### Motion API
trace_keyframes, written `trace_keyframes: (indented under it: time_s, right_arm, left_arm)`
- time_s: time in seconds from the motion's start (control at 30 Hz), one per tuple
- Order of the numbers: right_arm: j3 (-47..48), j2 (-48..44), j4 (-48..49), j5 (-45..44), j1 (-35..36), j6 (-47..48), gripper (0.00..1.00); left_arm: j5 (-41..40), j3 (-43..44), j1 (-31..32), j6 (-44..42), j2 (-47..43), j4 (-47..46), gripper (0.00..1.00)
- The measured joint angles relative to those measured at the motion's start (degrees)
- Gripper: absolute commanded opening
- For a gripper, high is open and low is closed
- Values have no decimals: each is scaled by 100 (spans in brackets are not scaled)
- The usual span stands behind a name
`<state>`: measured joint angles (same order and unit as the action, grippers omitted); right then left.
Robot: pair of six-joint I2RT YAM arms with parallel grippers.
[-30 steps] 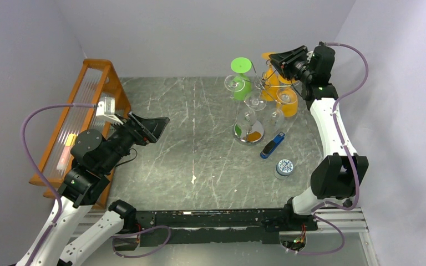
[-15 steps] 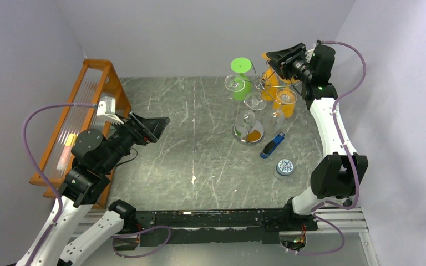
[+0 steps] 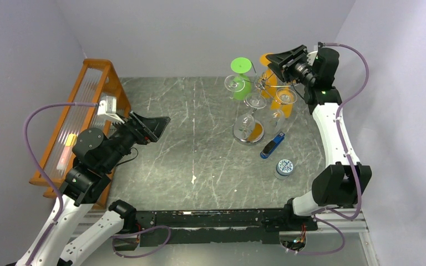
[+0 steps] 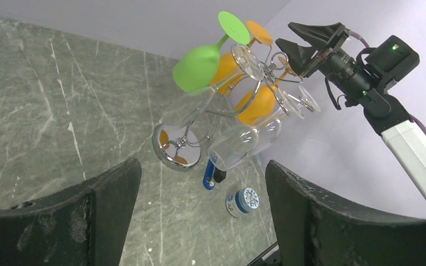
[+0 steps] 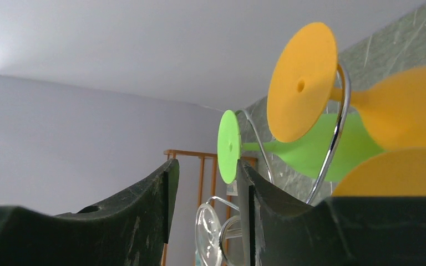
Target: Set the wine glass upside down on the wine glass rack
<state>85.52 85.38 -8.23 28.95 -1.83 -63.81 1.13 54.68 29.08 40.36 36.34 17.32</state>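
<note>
Shiny chrome wire wine glass rack; matt veined stone table; orange wood slatted rack.

On my right wrist feed the right gripper fills the bottom edge, its two dark fingers parted with nothing between them. Beyond them the orange wine glass turns its round foot toward me, the stem running through a chrome loop of the wine glass rack to the bowl at the right edge. A second orange foot sits lower right. Behind hangs a green wine glass, with a clear glass showing low in the gap and an orange wooden rack by the far wall.
</note>
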Motion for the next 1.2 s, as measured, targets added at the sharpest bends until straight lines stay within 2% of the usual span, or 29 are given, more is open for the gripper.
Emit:
trace_keyframes:
  time_s: [0.3,0.5,0.73,0.87,1.0,1.2]
  right_arm:
    - [-179,-601,-98,-52,0,129,48]
    - [-310,-1561,-605,-544,0,931,56]
    - [-640,-3250,-1884,-1707,-7,2719,68]
    - [-839,-4295,-2806,-2570,-9,3458,98]
    - [-824,-4927,-3648,-3340,-9,3759,100]
    - [-758,-5233,-4898,-3869,-9,3818,100]
  left_arm:
    - [-2,0,0,-28,0,7,88]
    - [-7,229,0,-557,107,354,96]
    - [-496,1123,0,-1464,584,1410,96]
    - [-750,1204,0,-1862,691,1945,96]
    - [-872,1204,0,-2122,669,2212,96]
    - [-1019,1207,0,-2391,455,2337,97]
